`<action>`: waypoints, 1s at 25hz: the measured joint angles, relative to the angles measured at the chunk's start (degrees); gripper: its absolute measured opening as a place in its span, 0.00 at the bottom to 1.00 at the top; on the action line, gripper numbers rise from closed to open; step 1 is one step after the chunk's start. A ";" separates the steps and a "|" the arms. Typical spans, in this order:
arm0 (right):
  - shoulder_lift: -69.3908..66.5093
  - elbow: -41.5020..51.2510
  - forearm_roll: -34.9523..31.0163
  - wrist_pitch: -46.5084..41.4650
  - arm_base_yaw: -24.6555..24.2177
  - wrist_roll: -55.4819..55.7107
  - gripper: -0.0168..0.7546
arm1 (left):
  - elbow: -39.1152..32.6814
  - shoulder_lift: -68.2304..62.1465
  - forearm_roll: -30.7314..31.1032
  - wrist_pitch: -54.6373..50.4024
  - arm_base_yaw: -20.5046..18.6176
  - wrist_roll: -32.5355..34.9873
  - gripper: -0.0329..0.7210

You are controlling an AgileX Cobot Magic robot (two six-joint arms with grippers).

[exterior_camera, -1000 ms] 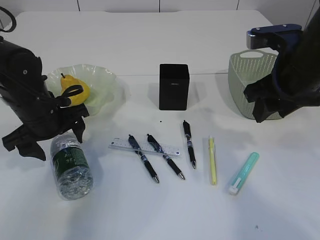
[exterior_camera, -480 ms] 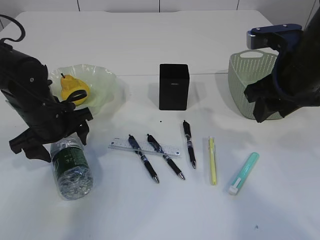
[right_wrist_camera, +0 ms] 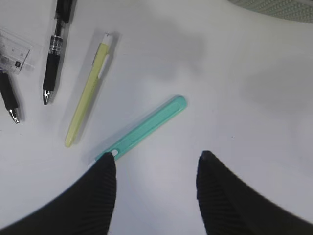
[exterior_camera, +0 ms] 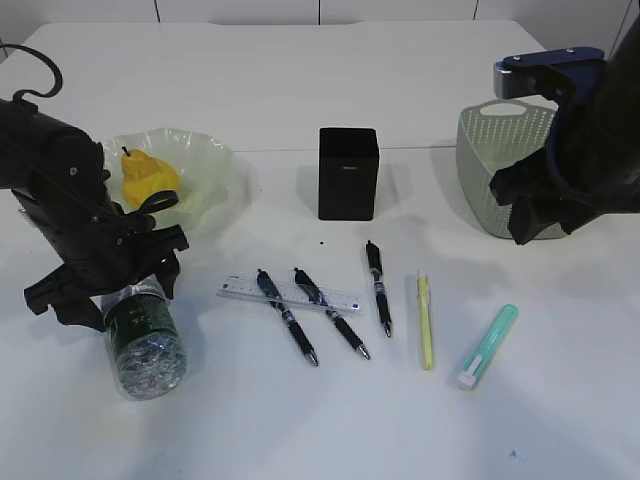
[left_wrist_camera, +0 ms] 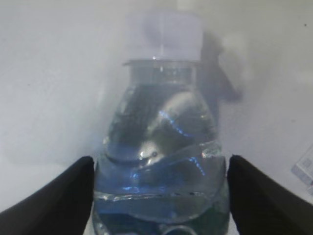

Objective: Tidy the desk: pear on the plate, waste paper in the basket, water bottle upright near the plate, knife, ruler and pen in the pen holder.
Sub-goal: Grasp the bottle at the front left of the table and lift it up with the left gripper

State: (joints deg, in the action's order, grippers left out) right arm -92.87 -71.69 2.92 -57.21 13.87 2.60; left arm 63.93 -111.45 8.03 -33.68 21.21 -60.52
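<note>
Straddling the water bottle point(left_wrist_camera: 161, 161), left fingers point(left_wrist_camera: 54, 196) apart, cap visible only by wrist, right fingers point(right_wrist_camera: 98, 191) apart.

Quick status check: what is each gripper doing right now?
Left gripper: open, fingers on either side of the lying water bottle, not closed on it.
Right gripper: open, holding nothing, above the desk.
</note>
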 joint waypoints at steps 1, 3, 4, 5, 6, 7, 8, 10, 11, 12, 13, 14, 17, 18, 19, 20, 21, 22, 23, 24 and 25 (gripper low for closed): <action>0.00 0.00 0.10 0.00 0.00 0.00 0.53 | 0.00 0.00 0.00 0.00 0.00 0.00 0.83; 0.00 0.00 0.13 0.00 0.00 0.00 0.53 | 0.00 0.00 0.03 0.00 0.00 0.00 0.82; 0.00 0.00 0.13 0.00 0.00 0.00 0.53 | 0.00 0.00 0.03 0.00 0.00 0.00 0.82; 0.00 0.00 0.13 0.00 0.00 0.00 0.53 | 0.00 0.00 0.03 0.00 0.00 0.00 0.80; 0.00 0.00 0.27 0.00 0.00 0.00 0.53 | 0.00 0.00 0.13 0.00 0.00 0.00 0.78; 0.00 0.00 0.26 0.00 0.00 0.00 0.53 | 0.00 0.00 0.13 0.00 0.00 0.00 0.75; 0.00 0.00 0.26 0.00 0.00 0.00 0.53 | 0.00 0.00 0.13 0.00 0.00 0.00 0.72; 0.00 0.00 0.26 0.00 0.00 0.00 0.53 | 0.12 0.00 0.13 0.00 0.00 0.02 0.66; 0.00 0.00 0.26 0.00 0.00 0.00 0.53 | 0.12 0.00 0.13 -0.11 0.00 0.02 0.64; 0.00 0.00 0.26 0.00 0.00 0.00 0.53 | 0.12 0.00 0.13 -0.11 0.00 0.02 0.61; 0.00 0.00 0.26 0.00 0.00 0.00 0.53 | 0.12 0.00 0.13 -0.11 0.00 0.02 0.60; 0.00 0.00 0.26 0.00 0.00 0.00 0.53 | 0.12 0.00 0.26 -0.11 0.00 0.02 0.60; 0.00 0.00 0.26 0.00 0.00 0.00 0.53 | 0.12 0.00 2.99 -0.11 0.04 0.02 0.60; 0.00 0.00 0.26 0.00 0.00 0.00 0.53 | 0.12 0.00 4.27 -0.11 0.04 0.02 0.60; 0.00 0.00 0.26 0.00 0.00 0.00 0.53 | 0.12 0.00 5.47 -0.22 0.04 0.02 0.59; 0.00 0.00 0.28 0.00 0.00 0.00 0.53 | 0.12 0.00 6.24 -0.34 0.14 0.02 0.59; 0.00 0.00 0.28 -0.10 0.00 0.00 0.53 | 0.12 0.00 7.10 -0.58 0.13 0.02 0.59; 0.00 0.00 0.28 -0.23 0.00 0.00 0.53 | 0.12 0.00 7.69 -1.09 0.17 0.02 0.59; 0.00 0.00 0.28 -0.37 0.00 0.00 0.53 | 0.14 0.00 7.95 -1.71 0.17 0.02 0.59; 0.00 0.00 0.28 -0.51 0.00 0.00 0.53 | 0.14 0.00 8.25 -2.47 0.17 0.02 0.59; 0.00 0.00 0.28 -0.64 0.00 0.00 0.53 | 0.24 0.00 8.51 -3.09 0.27 0.02 0.59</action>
State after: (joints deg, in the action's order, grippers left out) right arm -92.87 -71.69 3.20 -57.84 13.87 2.60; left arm 64.17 -111.45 16.55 -36.78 21.48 -60.49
